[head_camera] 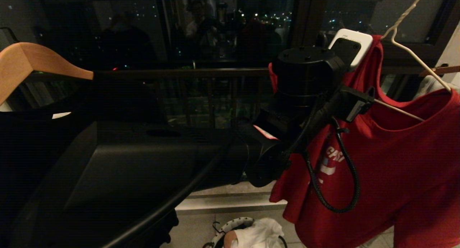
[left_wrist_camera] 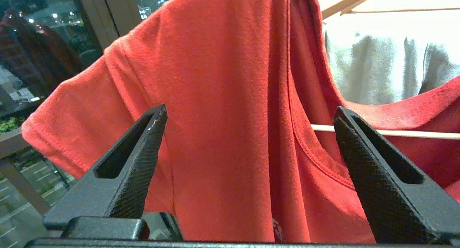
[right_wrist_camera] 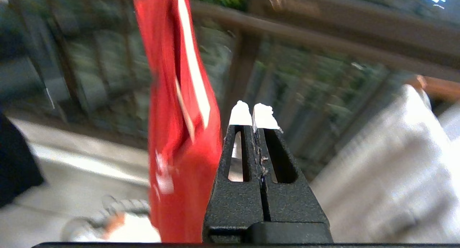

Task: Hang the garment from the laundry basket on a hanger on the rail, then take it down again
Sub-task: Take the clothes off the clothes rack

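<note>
Hanging at far left of the head view, well away from both tools: a thick wooden hanger (head_camera: 32,63) carrying a black T-shirt (head_camera: 32,151). Filling the middle, the robot's dark left arm (head_camera: 172,161), reaching toward the red garment (head_camera: 395,161).

At its end, the left gripper (left_wrist_camera: 249,118), fingers (left_wrist_camera: 140,158) spread wide and holding nothing. Directly ahead of the open jaws, the garment's shoulder and one short sleeve, the red cloth spanning the gap between the fingertips; contact cannot be told. Beside the far finger, the neckline and the thin pale bar of the hanger (left_wrist_camera: 413,134) crossing the collar opening. Past the collar, a white cloth (left_wrist_camera: 377,68) hanging just beyond the garment.

Draped on the white wire hanger (head_camera: 420,61) at right of the head view, the garment with white chest lettering partly hidden behind a black cable. Low down, beneath the garment's hem, the laundry basket (head_camera: 224,230) with white cloth inside.

Further right, the right gripper (right_wrist_camera: 254,116), white-tipped fingers pressed together on nothing, apart from the garment, which hangs edge-on beside it; blurred white fabric on its other side.
</note>
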`<state>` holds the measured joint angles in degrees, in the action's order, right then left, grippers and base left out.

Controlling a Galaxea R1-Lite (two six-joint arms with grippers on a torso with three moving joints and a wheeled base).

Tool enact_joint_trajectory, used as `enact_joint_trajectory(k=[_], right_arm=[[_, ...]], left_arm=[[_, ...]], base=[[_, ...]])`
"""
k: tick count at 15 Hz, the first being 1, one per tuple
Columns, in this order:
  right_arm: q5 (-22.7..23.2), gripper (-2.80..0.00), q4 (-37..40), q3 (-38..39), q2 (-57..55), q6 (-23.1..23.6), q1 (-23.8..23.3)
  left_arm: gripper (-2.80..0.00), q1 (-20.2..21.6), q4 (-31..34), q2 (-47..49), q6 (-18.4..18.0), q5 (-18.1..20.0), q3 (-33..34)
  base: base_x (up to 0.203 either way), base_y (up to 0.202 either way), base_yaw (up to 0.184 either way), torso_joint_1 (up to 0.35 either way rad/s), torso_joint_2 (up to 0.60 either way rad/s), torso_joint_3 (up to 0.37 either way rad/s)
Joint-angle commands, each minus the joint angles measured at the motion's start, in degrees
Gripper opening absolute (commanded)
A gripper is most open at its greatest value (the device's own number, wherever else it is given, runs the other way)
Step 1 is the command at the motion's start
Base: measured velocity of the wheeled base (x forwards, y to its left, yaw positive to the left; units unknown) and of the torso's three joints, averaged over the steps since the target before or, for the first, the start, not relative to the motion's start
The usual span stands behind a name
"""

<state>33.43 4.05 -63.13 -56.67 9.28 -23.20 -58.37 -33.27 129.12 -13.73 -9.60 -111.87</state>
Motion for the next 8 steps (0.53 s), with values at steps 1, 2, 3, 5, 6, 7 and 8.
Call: enact_joint_trajectory(k=[1,2,3,5,6,7,8], right_arm=[[4.0,-2.80,-1.1,-6.1,-8.2,-4.1,0.4],[6.0,-2.80,-1.3,-8.2,-10.5,-5.2,0.7],[6.8,-2.80,-1.3,-10.0,-12.6,-5.6,1.7],[7.2,-2.80,0.0,-14.3,-16.4,-6.2,5.0],[7.2,-2.80,0.7,-16.2,-17.9,-6.3,6.3],[7.0,-2.80,1.2,-18.3,-19.6,-6.3,7.9],[6.7,-2.80,1.4,-19.8,-21.1,-6.4,9.1]], left_arm=[[0.00,0.1,-0.2,0.3,-0.1,-0.1,0.0],[0.00,0.1,-0.3,0.3,-0.1,-0.2,0.0],[0.00,0.2,-0.3,0.3,-0.1,-0.2,0.0],[0.00,0.4,-0.7,0.3,-0.1,-0.2,0.0],[0.00,0.7,-0.7,0.3,-0.1,-0.2,0.0],[0.00,0.9,-0.7,0.3,-0.1,-0.2,0.0],[0.00,1.0,-0.7,0.3,-0.1,-0.2,0.0]], base=[[0.000,0.000,0.000,0.000,0.00,0.000],[0.000,0.000,0.000,0.000,0.00,0.000],[0.000,0.000,0.000,0.000,0.00,0.000],[0.000,0.000,0.000,0.000,0.00,0.000],[0.000,0.000,0.000,0.000,0.00,0.000],[0.000,0.000,0.000,0.000,0.00,0.000],[0.000,0.000,0.000,0.000,0.00,0.000]])
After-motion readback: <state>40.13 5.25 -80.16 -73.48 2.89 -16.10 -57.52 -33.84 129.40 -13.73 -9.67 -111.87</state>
